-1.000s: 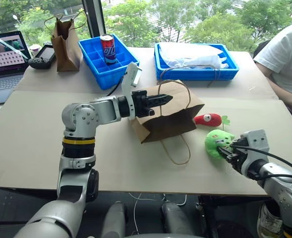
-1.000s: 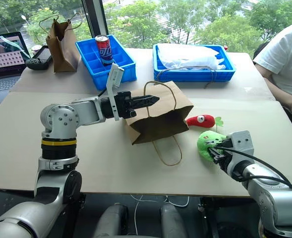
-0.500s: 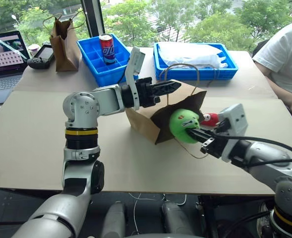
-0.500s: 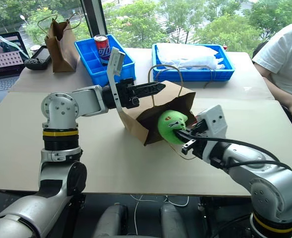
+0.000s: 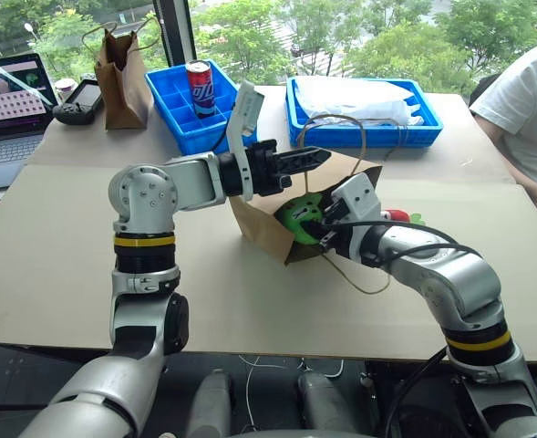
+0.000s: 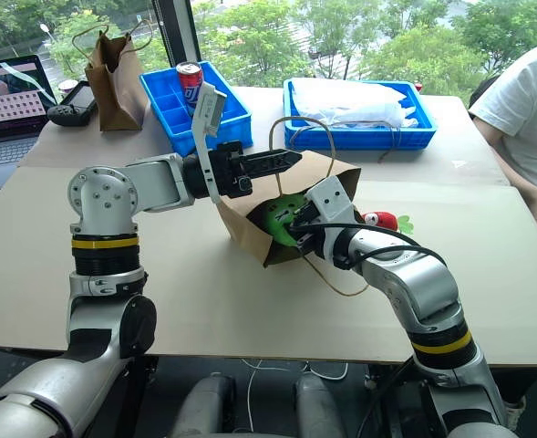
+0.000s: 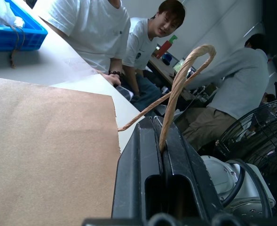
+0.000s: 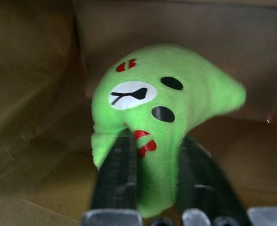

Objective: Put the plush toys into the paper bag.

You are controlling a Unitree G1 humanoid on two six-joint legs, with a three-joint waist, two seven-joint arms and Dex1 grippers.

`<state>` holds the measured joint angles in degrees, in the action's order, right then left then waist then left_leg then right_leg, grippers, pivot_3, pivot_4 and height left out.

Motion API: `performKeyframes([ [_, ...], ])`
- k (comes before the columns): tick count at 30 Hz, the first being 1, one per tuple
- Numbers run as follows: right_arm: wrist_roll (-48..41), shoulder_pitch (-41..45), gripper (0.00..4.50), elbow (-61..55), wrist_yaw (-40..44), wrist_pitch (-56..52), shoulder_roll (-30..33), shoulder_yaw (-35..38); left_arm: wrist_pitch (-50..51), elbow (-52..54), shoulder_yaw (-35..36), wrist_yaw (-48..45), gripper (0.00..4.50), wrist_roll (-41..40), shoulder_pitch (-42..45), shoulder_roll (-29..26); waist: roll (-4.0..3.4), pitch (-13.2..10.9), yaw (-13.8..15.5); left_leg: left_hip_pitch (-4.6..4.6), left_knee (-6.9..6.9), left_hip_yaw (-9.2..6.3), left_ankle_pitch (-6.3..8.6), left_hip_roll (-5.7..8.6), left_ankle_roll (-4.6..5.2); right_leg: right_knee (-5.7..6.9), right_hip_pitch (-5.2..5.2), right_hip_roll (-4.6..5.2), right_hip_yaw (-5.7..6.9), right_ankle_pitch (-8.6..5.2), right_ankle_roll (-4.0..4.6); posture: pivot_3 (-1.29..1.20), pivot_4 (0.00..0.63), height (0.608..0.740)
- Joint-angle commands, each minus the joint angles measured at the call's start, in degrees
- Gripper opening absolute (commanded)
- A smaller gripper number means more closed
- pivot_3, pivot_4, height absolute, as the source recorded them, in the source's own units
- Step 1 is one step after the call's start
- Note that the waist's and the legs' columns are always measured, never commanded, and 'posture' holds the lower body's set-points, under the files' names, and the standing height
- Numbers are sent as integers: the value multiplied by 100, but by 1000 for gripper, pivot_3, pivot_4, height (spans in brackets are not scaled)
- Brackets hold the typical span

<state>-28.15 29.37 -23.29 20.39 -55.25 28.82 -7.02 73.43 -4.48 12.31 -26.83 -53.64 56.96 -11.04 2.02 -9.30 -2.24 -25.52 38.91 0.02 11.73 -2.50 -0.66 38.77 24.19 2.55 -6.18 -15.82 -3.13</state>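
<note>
The paper bag lies on its side mid-table with its mouth facing right. My left gripper is shut on its rope handle and holds the upper lip up. My right gripper reaches into the mouth. Its fingers stand apart with the green plush toy sitting loosely between them, just inside the bag. The red chili plush toy lies on the table behind my right forearm, partly hidden.
At the back stand a narrow darker bag, a blue crate with a can, and a blue tray holding white plastic. A laptop is at far left. A person sits at the right edge.
My right gripper has carried the green toy from the table's right side leftward into the bag's mouth, and its fingers have parted. The left gripper has raised the handle a little, opening the bag.
</note>
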Motion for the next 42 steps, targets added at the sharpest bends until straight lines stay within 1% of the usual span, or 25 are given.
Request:
performKeyframes([
  [1, -215, -148, 2918, -516, 90, -14, 158, 714, -62, 205, 56, 17, 0, -102, 12, -26, 0, 0, 11, 0, 0, 0, 0, 0, 0, 0, 0, 0, 0, 0, 0, 0, 150, 698],
  [3, -466, -379, 3641, -866, 219, -260, 431, 1210, -93, 219, 10, -7, 0, -55, -10, -81, -1, -1, 35, 0, 1, -1, 0, 1, 0, -1, -1, 1, 1, 0, 0, 0, 150, 698],
  [5, -756, -698, 4283, -1165, 403, -555, 842, 1851, -132, 230, -26, -11, 0, -5, -42, -129, -1, -1, 60, -2, 0, -1, 0, 2, 0, -2, -2, 3, 2, 0, 0, 0, 150, 698],
  [6, -901, -853, 4484, -1244, 511, -704, 1061, 2168, -150, 229, -32, -3, 0, 11, -53, -144, -1, -1, 82, -4, -1, -1, 0, 2, 0, -6, -1, 3, 2, 0, 0, 0, 150, 698],
  [7, -1008, -1026, 4484, -1288, 647, -823, 1323, 2469, -163, 249, -47, -8, 0, 25, -71, -170, -1, -1, 99, -4, -1, -2, 0, 2, 0, -8, -3, 3, 4, 0, 0, 0, 150, 698],
  [9, -987, -1282, 4484, -1232, 819, -830, 1752, 2788, -171, 292, -58, -11, 0, 14, -109, -202, -1, -1, 120, -3, -1, -1, 0, 2, 0, -14, -6, 3, 4, 0, 0, 0, 150, 698],
  [12, -799, -1420, 4484, -767, 952, -523, 2027, 2950, -177, 385, -77, 3, 0, -2, -188, -224, -1, -1, 75, 2, -1, 1, 0, 0, 0, -13, -8, 0, 1, 0, 0, 0, 150, 698],
  [13, -657, -1374, 4484, -474, 929, -359, 2039, 2916, -177, 425, -81, 12, 0, -5, -215, -226, -1, -1, 61, 6, -1, 1, 0, -1, 0, -13, -11, -2, 1, 0, 1, 0, 150, 698],
  [15, -162, -1277, 4484, 85, 947, 108, 2211, 2525, -182, 496, -79, 41, 0, -10, -257, -231, -1, -1, 32, 11, -1, 2, 0, -1, 0, -11, -13, -3, -1, 0, 1, 0, 150, 698],
  [16, 1, -1146, 4484, 375, 941, 293, 2168, 2320, -178, 534, -71, 52, 0, -17, -277, -243, -1, -1, 19, 12, -1, 3, 0, 1, 0, -11, -13, -2, -2, 0, 1, 0, 150, 698],
  [19, 504, -698, 4484, 1387, 1027, 936, 1922, 1645, -164, 624, -52, 86, 0, -33, -323, -283, -1, -1, -26, 11, -1, 8, -1, 1, -1, -9, -8, -2, -9, 1, 1, 0, 150, 698],
  [21, 1012, -327, 4484, 2383, 1107, 1602, 1707, 1124, -167, 693, -48, 104, 0, -32, -361, -320, -1, -1, -47, 14, -2, 8, -1, 0, -1, -8, -10, -3, -10, 1, 1, 0, 150, 698],
  [22, 1186, -62, 4484, 3016, 1148, 1987, 1493, 962, -167, 734, -36, 133, 0, -36, -386, -331, -2, -2, -43, 17, -2, 9, -1, 0, -1, -8, -10, -4, -12, 1, 1, 0, 150, 698],
  [25, 1507, 463, 4484, 4253, 1299, 2737, 1135, 732, -155, 825, -18, 189, 0, -62, -442, -345, -11, -7, -33, 19, -4, 12, -3, 2, -5, -7, -11, -2, -15, 2, 2, 0, 150, 698],
  [27, 1676, 692, 4484, 4875, 1382, 3063, 992, 646, -148, 883, -21, 209, 0, -71, -477, -358, -13, -8, -12, 15, -6, 13, -4, 3, -6, -8, -8, 0, -17, 1, 2, 0, 150, 698],
  [30, 1899, 865, 3729, 5656, 1413, 3377, 855, 568, -156, 931, -23, 222, 0, -81, -510, -383, -13, -9, 12, 8, -5, 12, -5, 5, -8, -10, -6, 5, -15, 2, 2, 0, 150, 698],
  [33, 1939, 683, 2771, 5397, 1511, 3375, 984, 657, -211, 891, -38, 183, 0, -37, -522, -442, -13, -9, 25, 9, -5, 8, -5, 5, -9, -10, -12, 6, -10, 2, 2, 0, 150, 698],
  [35, 1957, 437, 2061, 4864, 1537, 3271, 1215, 762, -241, 864, -50, 171, 0, -22, -521, -450, -14, -9, 37, 9, -5, 7, -7, 5, -11, -9, -12, 6, -10, 2, 2, 0, 150, 698],
  [36, 1923, 305, 1858, 4544, 1544, 3170, 1331, 854, -250, 855, -56, 165, 0, -24, -522, -448, -14, -9, 51, 9, -5, 5, -8, 6, -13, -7, -12, 6, -8, 2, 2, 0, 150, 698],
  [38, 1839, -23, 1027, 3706, 1582, 2822, 1671, 1093, -265, 835, -77, 144, 0, -31, -526, -438, -15, -9, 72, 7, -4, 5, -8, 7, -13, -8, -11, 7, -8, 2, 1, 0, 150, 698],
  [40, 1695, -372, 420, 2749, 1678, 2294, 2062, 1412, -302, 782, -103, 116, 0, -27, -514, -422, -19, -12, 87, 3, -5, 5, -8, 8, -13, -8, -6, 8, -9, 2, 1, 0, 150, 698],
  [41, 1630, -484, 209, 2437, 1709, 2091, 2173, 1520, -319, 762, -113, 107, 0, -25, -509, -418, -27, -15, 104, 2, -5, 6, -8, 8, -13, -8, -4, 8, -10, 2, 1, 0, 150, 698],
  [42, 1546, -622, 101, 2045, 1811, 1877, 2354, 1628, -343, 726, -128, 86, 0, -18, -493, -405, -28, -15, 96, 1, -5, 6, -8, 8, -13, -8, -4, 7, -10, 2, 1, 0, 150, 698],
])
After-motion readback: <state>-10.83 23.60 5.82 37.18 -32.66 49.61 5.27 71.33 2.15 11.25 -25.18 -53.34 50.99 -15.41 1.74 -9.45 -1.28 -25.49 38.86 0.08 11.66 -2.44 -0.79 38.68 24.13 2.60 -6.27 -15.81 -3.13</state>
